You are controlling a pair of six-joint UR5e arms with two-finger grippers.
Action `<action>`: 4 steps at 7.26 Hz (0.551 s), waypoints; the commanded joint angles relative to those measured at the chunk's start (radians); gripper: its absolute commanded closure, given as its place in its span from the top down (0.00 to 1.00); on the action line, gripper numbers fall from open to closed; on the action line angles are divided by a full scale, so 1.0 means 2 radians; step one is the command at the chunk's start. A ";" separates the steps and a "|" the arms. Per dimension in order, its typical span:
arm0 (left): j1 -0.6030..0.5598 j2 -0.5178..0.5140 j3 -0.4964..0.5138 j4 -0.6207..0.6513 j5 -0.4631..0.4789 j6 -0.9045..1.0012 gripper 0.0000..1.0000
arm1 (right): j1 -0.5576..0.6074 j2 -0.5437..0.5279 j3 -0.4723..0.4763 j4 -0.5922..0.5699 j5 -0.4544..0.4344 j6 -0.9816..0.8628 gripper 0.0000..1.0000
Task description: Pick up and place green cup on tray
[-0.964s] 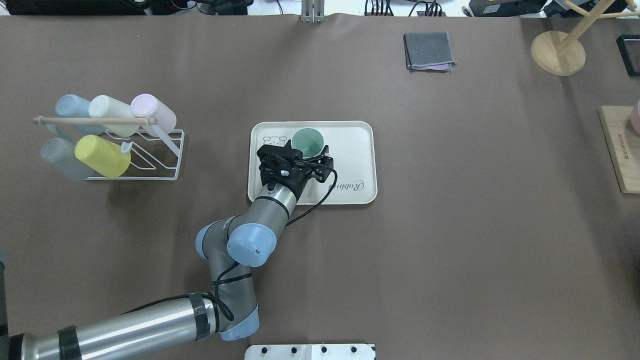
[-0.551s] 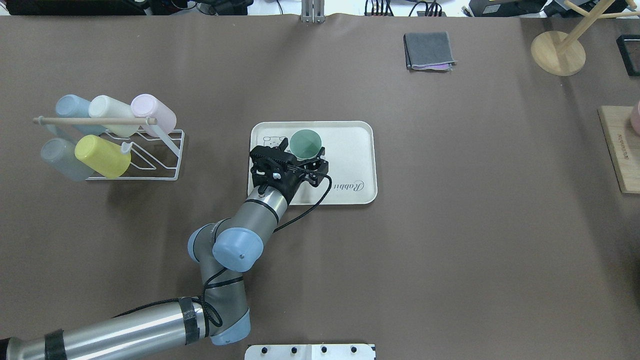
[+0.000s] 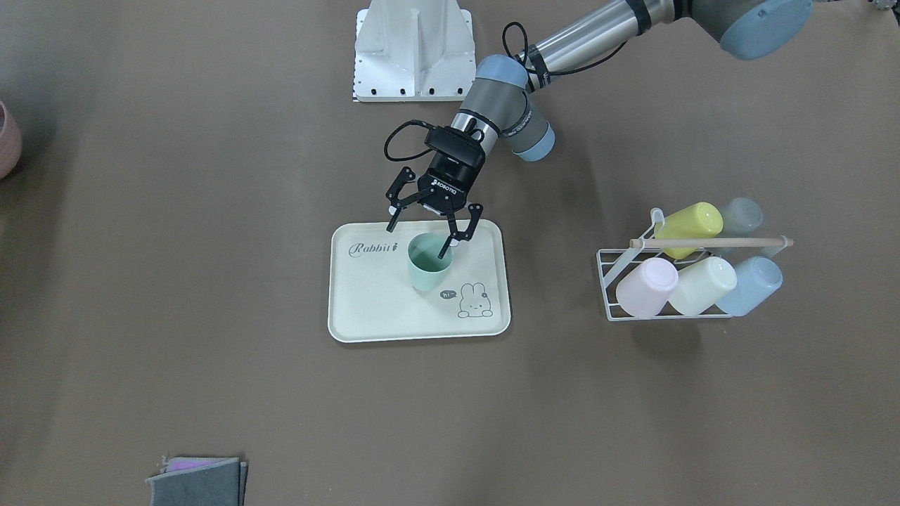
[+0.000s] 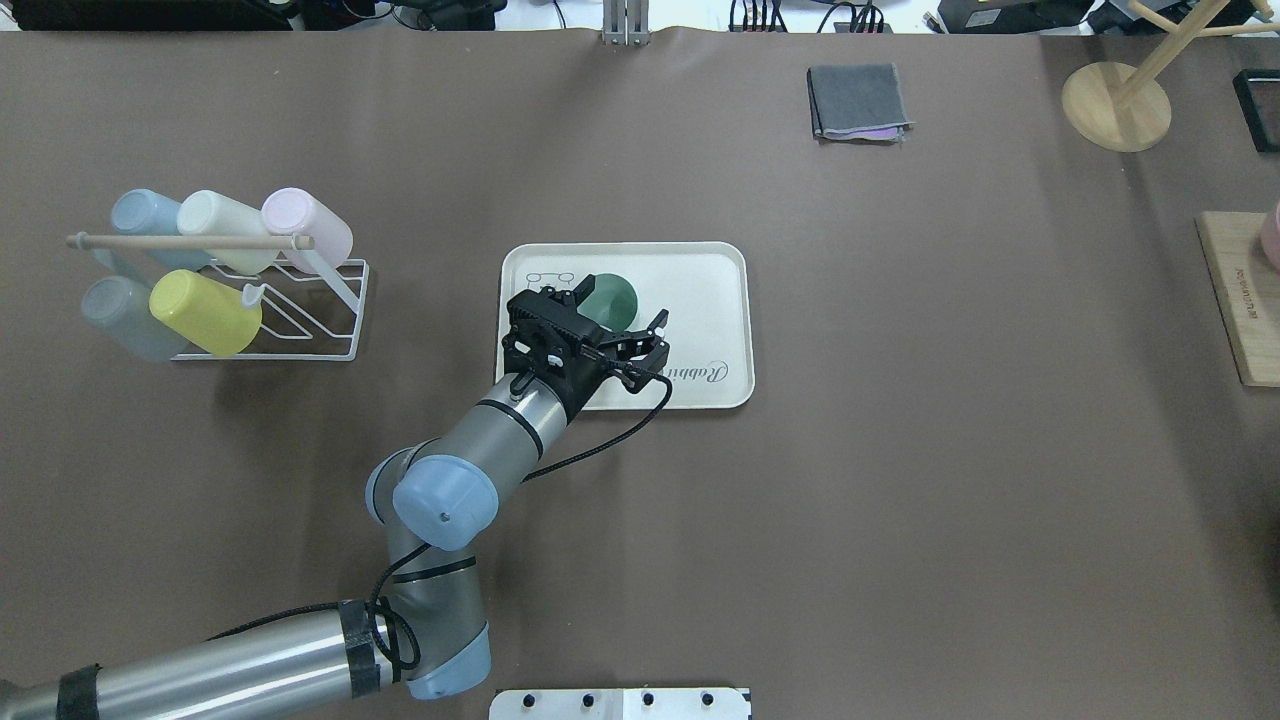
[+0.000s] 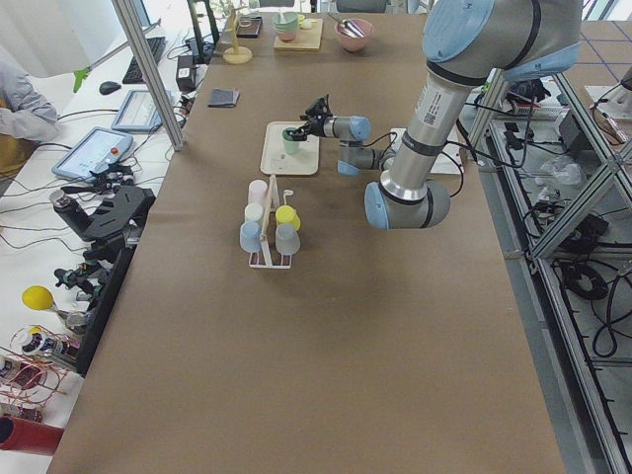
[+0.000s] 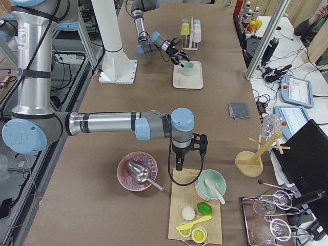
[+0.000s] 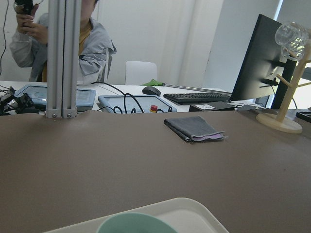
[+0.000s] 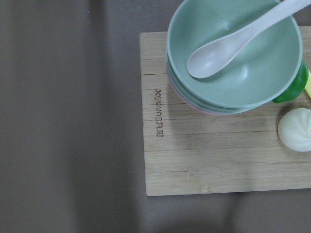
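Broadly, the brown bench (image 3: 211,281) carries a cream rectangular plastic tray (image 3: 365,309) near its middle. Upright on the tray, about midway between its short edges and beside the rabbit drawing (image 3: 474,301), stands the small pale mint-green plastic cup (image 3: 429,270). Over the cup's rim hangs the left gripper (image 3: 422,237), fingers (image 3: 391,221) released and spread wide. The right gripper (image 6: 180,157) is open.

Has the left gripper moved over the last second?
Yes. Against the tray, the left gripper has backed off slightly toward the Rabbit-script edge, nearer the robot.
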State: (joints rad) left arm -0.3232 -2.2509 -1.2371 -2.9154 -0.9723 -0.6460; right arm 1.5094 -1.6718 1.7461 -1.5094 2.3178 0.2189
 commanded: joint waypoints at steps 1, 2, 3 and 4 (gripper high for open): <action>-0.033 0.034 -0.026 0.002 -0.059 0.015 0.98 | 0.000 0.001 0.000 0.000 0.000 0.000 1.00; -0.053 0.036 -0.030 0.016 -0.088 0.015 0.98 | 0.000 0.000 0.001 0.000 0.000 0.000 1.00; -0.076 0.032 -0.046 0.063 -0.115 0.013 0.98 | 0.000 0.000 0.001 0.000 0.001 0.000 1.00; -0.101 0.031 -0.061 0.095 -0.149 0.012 0.98 | 0.000 0.000 0.001 0.000 0.001 0.000 1.00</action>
State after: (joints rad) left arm -0.4666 -2.1870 -1.3228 -2.8067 -1.1923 -0.6198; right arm 1.5094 -1.6718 1.7470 -1.5095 2.3189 0.2193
